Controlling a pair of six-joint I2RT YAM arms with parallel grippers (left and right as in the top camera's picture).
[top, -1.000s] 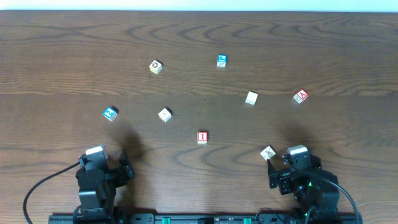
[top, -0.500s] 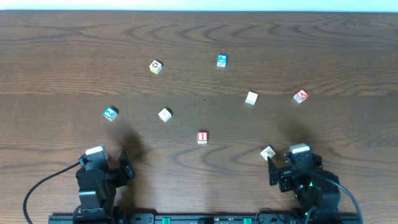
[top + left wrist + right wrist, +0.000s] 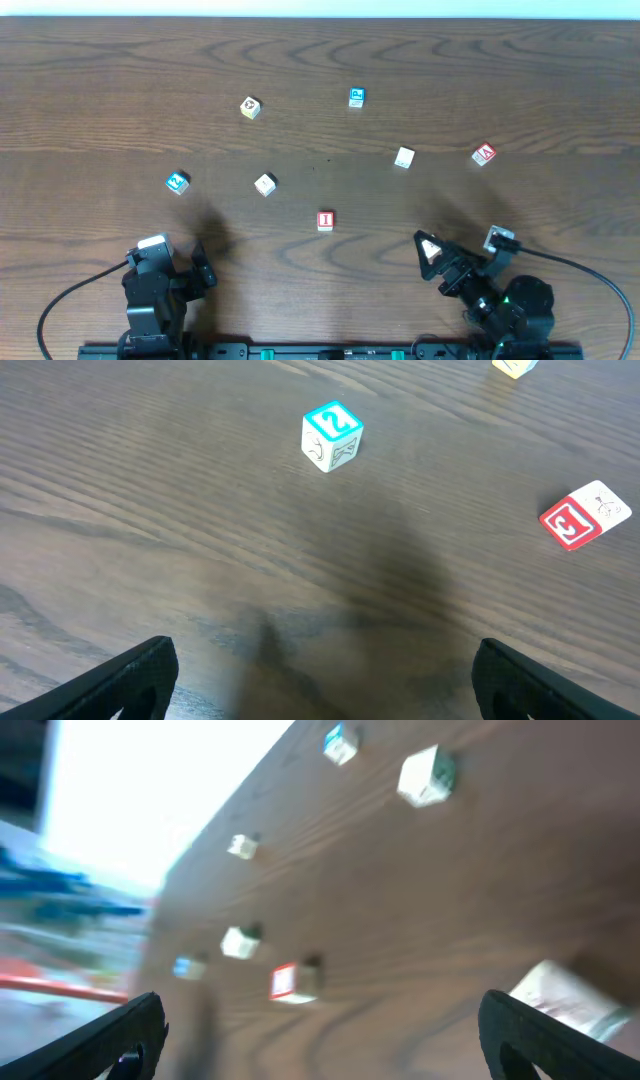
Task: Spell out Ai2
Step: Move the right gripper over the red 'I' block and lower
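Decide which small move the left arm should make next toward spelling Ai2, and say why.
Probably reach the left gripper forward toward the blue 2 cube: the gripper stands open and empty, and the cube lies straight ahead in its wrist view, with only bare table between.

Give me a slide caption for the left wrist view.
Open left gripper over the wooden table, blue 2 cube ahead and red cube off to the right, both untouched.

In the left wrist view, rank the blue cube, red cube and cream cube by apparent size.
1-2. red cube and blue 2 cube: about alike, not ranked.
3. cream cube: smallest showing, but cut off by the top edge and farther away, so unsure.
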